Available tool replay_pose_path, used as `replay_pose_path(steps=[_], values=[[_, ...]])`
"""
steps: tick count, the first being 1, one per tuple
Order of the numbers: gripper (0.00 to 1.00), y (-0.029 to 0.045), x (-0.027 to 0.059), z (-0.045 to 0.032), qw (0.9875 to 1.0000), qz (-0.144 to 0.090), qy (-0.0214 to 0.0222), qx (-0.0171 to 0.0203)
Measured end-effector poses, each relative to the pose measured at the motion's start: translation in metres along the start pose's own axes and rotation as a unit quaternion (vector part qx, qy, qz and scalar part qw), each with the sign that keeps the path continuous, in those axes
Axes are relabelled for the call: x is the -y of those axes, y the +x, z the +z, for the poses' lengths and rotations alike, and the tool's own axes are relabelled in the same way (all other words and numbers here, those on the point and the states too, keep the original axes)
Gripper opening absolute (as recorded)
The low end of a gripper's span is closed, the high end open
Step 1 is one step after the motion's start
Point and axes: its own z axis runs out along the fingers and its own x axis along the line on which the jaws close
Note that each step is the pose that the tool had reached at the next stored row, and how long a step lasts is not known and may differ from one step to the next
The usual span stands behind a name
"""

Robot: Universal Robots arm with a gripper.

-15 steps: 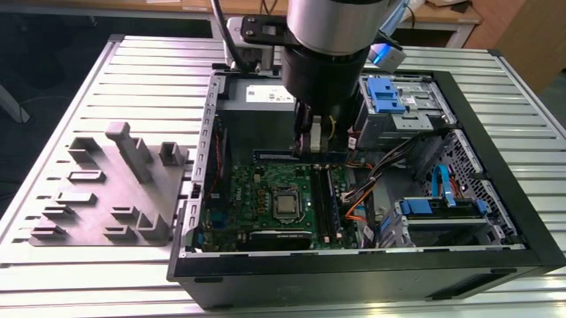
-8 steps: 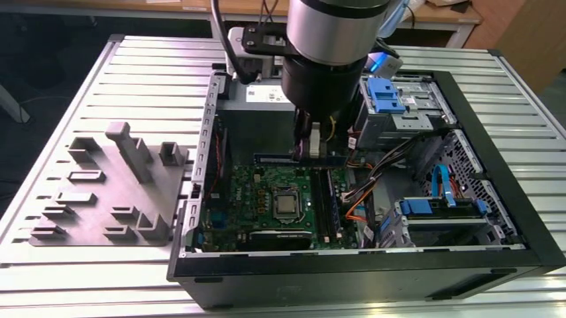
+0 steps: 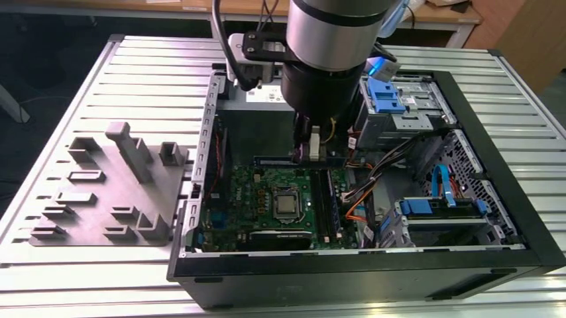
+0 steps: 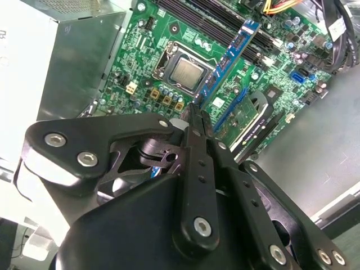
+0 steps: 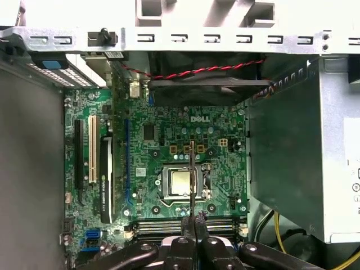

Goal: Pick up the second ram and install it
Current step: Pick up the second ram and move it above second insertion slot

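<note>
In the exterior view a slatted metal counter (image 3: pixel 132 66) carries an open computer case (image 3: pixel 372 275) lying on its side, with a grey fixture block (image 3: pixel 106 192) beside it on the exterior view's left. A wooden desk edge (image 3: pixel 132 5) runs along the back. The arm (image 3: pixel 332 40) reaches down into the case, and its pincer (image 3: pixel 309 154) hangs over the motherboard (image 3: pixel 256 199), above the processor socket (image 3: pixel 285 202). It grips the second ram (image 3: pixel 274 159), which shows as a dark bar lying crosswise. Orange and black cables (image 3: pixel 358 192) crowd the exterior view's right side of the board.

In the second wrist view the pincer (image 4: pixel 197 109) is clenched on the middle of the second ram (image 4: pixel 228 59) – the blue-green stick juts out from the fingertips, over the processor socket (image 4: pixel 187 72) and towards the memory slots (image 4: pixel 214 19). A metal power supply box (image 4: pixel 73 67) stands close by.

In the first wrist view we see the second ram (image 5: pixel 192 169) edge-on – a thin line running from the pincer (image 5: pixel 193 222) across the processor socket (image 5: pixel 181 181). The memory slots (image 5: pixel 163 226) lie just by the fingertips. A fan (image 5: pixel 197 90) and a red-black twisted wire (image 5: pixel 208 70) sit at the board's far edge.
</note>
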Motion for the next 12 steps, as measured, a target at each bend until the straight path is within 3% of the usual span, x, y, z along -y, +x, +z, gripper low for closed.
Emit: replay_pose_path(steps=[3,9,12], values=[[0.08,-0.0003,0.0000,0.0011,1.0000,-0.001,-0.0002,0.0031],[0.08,-0.0019,0.0001,0.0028,0.9999,-0.004,-0.0007,0.0156],[0.08,-0.0020,0.0001,0.0047,0.9998,-0.005,-0.0008,0.0189]])
